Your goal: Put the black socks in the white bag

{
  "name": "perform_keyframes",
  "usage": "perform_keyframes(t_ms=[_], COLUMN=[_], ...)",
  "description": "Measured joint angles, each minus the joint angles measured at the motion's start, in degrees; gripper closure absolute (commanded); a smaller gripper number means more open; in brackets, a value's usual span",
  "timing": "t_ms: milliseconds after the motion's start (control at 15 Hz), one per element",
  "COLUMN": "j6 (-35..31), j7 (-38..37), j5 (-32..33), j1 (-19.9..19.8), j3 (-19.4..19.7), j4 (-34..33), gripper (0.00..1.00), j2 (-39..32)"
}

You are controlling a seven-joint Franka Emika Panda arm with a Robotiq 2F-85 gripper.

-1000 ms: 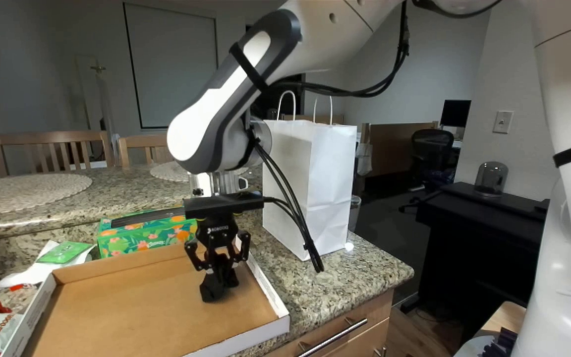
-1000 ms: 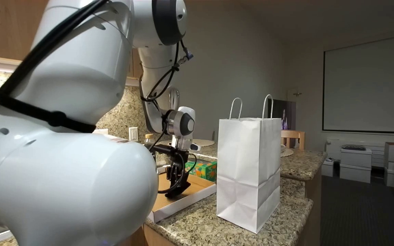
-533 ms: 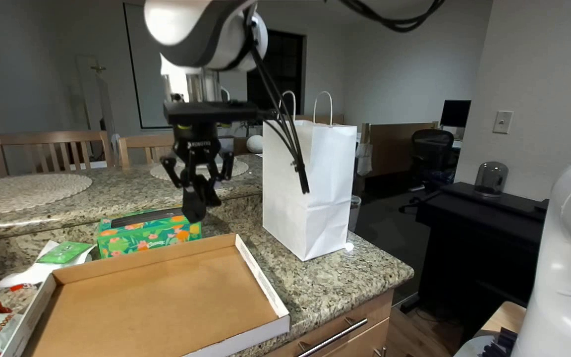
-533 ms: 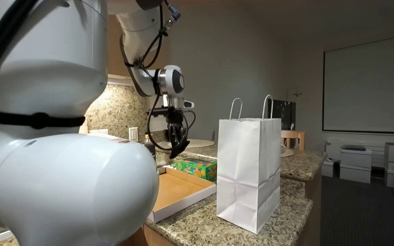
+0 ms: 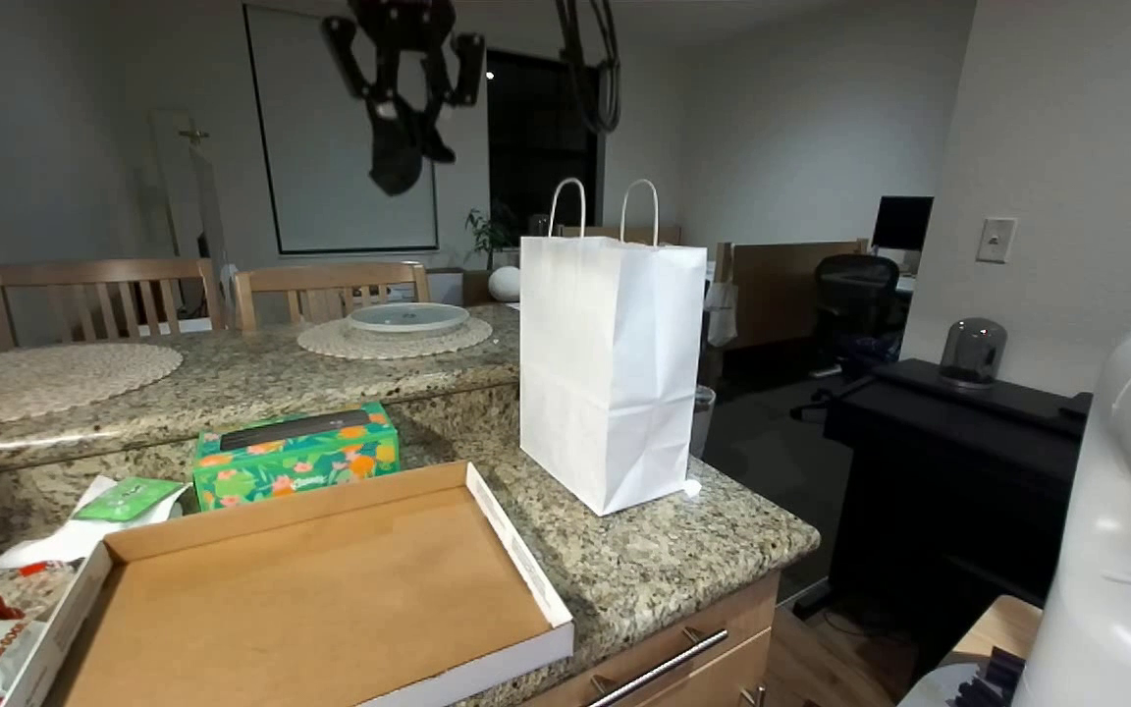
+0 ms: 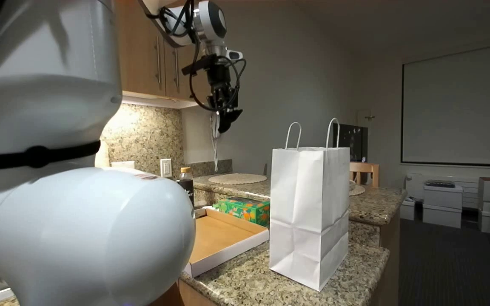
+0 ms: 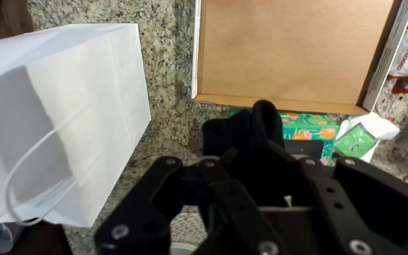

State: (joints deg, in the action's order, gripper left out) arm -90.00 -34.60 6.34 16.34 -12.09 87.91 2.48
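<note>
The black socks (image 5: 397,157) hang from my gripper (image 5: 410,110), which is shut on them high above the counter. The socks (image 6: 228,120) and the gripper (image 6: 223,104) also show in the air in an exterior view. In the wrist view the socks (image 7: 241,131) bunch out beyond the fingertips, and dark cloth hides most of the grip. The white paper bag (image 5: 615,373) stands upright on the counter with both handles up. It also stands upright in an exterior view (image 6: 298,204). The socks are higher than the bag's handles and off to its side, apart from it.
A shallow cardboard tray (image 5: 320,599) lies on the counter beside the bag. A green flowered tissue box (image 5: 305,460) stands behind the tray, with packets (image 5: 129,501) at its side. A plate (image 5: 408,316) lies on the raised ledge. A dark bottle (image 6: 186,185) stands behind the tray.
My gripper, shut on the black socks, has risen from the cardboard tray to high above the counter. The bag and the tray have not moved.
</note>
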Motion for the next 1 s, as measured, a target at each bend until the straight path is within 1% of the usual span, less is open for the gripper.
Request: perform_keyframes(t_ms=[133, 267, 333, 467, 600, 733, 867, 1000], j6=[4.11, 6.96, 7.75, 7.96, 7.96, 7.98, 7.94, 7.49], j7=[0.92, 3.63, 5.42, 9.50, 13.55, 17.84, 21.67, 24.45], j5=[-0.01, -0.25, -0.63, -2.00, -3.46, -4.63, -4.99, -4.98], j1=[-2.27, -5.13, -6.52, -9.00, -11.14, -12.56, -12.86, -12.93], j3=[1.25, 3.51, 5.11, 8.80, 12.22, 14.92, 16.38, 16.29], j4=[-6.19, -10.96, -12.59, -13.77, -13.18, -10.42, -5.35, 0.76], gripper=[0.90, 0.90, 0.90, 0.90, 0.90, 0.90, 0.90, 0.90], j2=[0.15, 0.40, 0.67, 1.57, 2.36, 2.92, 3.10, 2.89])
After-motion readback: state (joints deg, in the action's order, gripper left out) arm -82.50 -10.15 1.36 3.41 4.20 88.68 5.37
